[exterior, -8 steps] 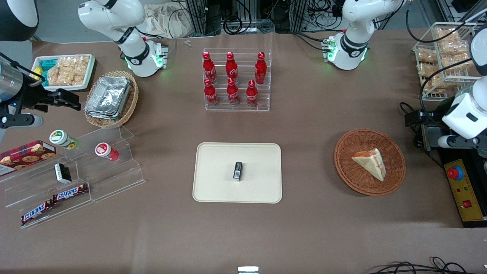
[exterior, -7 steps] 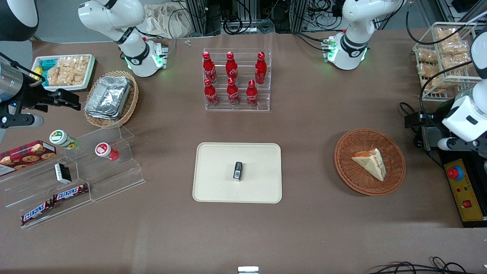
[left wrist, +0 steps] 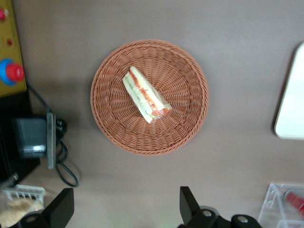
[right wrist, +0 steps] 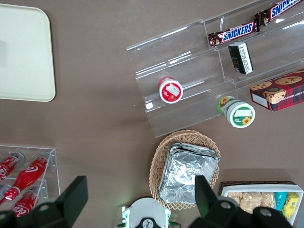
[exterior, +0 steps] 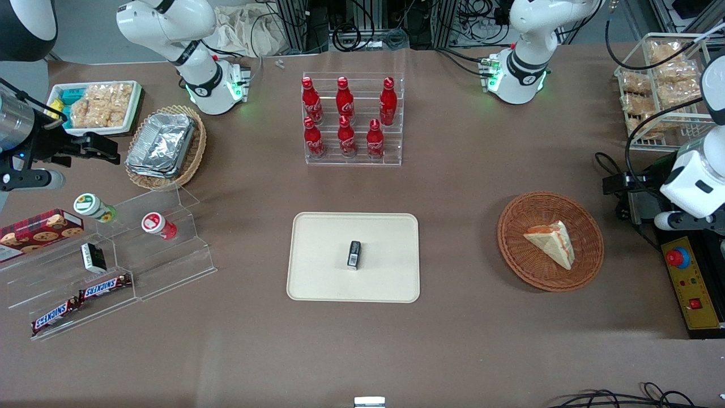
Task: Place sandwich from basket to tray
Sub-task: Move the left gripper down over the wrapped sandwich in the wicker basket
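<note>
The sandwich [exterior: 552, 242], a pale wedge with a red-orange filling edge, lies in the round reddish-brown basket [exterior: 512, 249] toward the working arm's end of the table. In the left wrist view the sandwich [left wrist: 145, 95] lies in the middle of the basket [left wrist: 190, 95]. My gripper [exterior: 617, 184] hangs high above the table, beside the basket and a little farther from the front camera. In the left wrist view the gripper [left wrist: 124, 209] is wide open and empty. The cream tray [exterior: 317, 238] lies mid-table with a small black object [exterior: 354, 254] on it; its corner shows in the wrist view [left wrist: 289, 109].
A yellow box with a red stop button [exterior: 688, 277] and a black adapter with cables [exterior: 643, 204] lie beside the basket at the table's end. A rack of red bottles [exterior: 352, 119] stands farther from the camera than the tray. Clear shelves with snacks [exterior: 113, 249] stand toward the parked arm's end.
The working arm's wrist has shifted slightly nearer the front camera. The sandwich, basket and tray have not moved.
</note>
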